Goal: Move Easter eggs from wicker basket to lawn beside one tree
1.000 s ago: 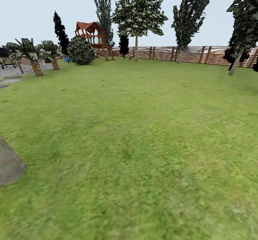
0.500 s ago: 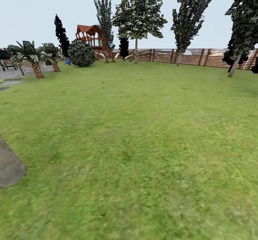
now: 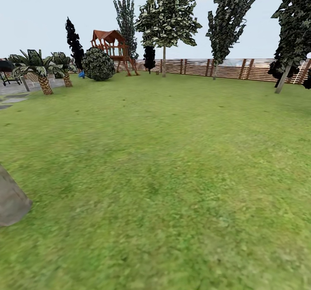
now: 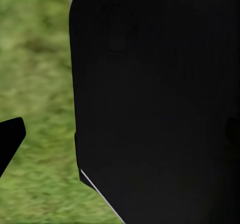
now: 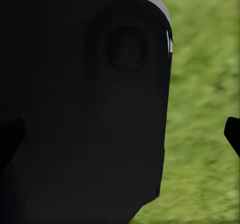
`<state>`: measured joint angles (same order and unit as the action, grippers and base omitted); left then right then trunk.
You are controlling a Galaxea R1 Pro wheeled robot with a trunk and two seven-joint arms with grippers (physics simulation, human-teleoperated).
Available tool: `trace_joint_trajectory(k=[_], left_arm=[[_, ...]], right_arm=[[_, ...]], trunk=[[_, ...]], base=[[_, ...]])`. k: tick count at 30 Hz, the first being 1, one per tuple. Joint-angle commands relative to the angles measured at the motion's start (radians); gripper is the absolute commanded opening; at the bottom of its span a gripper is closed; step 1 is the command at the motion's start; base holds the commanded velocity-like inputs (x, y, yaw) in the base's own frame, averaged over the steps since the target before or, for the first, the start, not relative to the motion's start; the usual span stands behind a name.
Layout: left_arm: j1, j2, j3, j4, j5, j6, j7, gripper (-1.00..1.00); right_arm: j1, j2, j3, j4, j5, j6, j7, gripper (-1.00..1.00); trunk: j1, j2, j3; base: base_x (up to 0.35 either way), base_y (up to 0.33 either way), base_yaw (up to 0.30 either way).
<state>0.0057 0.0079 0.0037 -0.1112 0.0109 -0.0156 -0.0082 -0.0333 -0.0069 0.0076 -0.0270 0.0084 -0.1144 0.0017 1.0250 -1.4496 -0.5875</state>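
The lawn (image 3: 172, 160) is rough matt grass, the fence (image 3: 233, 67) slatted brown wood, the trunk base (image 3: 11, 201) smooth mottled grey.

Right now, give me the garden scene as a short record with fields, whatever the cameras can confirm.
ground: lawn, open green grass across the head view
nearest trunk: pale grey-tan tree trunk base at the near left edge
far boundary: wooden slat fence
play area: wooden playset at the far left, round bush beside it
palms: two short palms at the far left
other trees: leafy tree by the fence
wrist views: dark robot body close up over grass; end effector state cannot be judged
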Motion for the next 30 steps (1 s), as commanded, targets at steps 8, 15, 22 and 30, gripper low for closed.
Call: trace_joint_trajectory(k=[8,15,22,30], left_arm=[[0.000,-0.003,0.004,0.001,0.001,0.000,-0.001,1.00],[0.000,-0.003,0.004,0.002,0.001,0.000,-0.001,1.00],[0.000,-0.003,0.004,0.002,0.001,0.000,-0.001,1.00],[0.000,-0.003,0.004,0.002,0.002,0.000,0.000,1.00]], right_arm=[[0.000,-0.001,0.000,0.001,0.001,-0.004,0.000,1.00],[0.000,0.000,-0.001,0.001,0.001,-0.004,-0.002,1.00],[0.000,-0.001,-0.001,0.001,0.001,-0.004,-0.003,1.00],[0.000,-0.001,-0.001,0.000,0.001,-0.004,-0.003,1.00]], trunk=[[0.000,0.000,-0.001],[0.000,0.000,-0.001],[0.000,0.000,-0.001],[0.000,0.000,-0.001]], base=[[0.071,0.000,0.000],[0.309,0.000,0.000],[0.327,0.000,0.000],[0.327,0.000,0.000]])
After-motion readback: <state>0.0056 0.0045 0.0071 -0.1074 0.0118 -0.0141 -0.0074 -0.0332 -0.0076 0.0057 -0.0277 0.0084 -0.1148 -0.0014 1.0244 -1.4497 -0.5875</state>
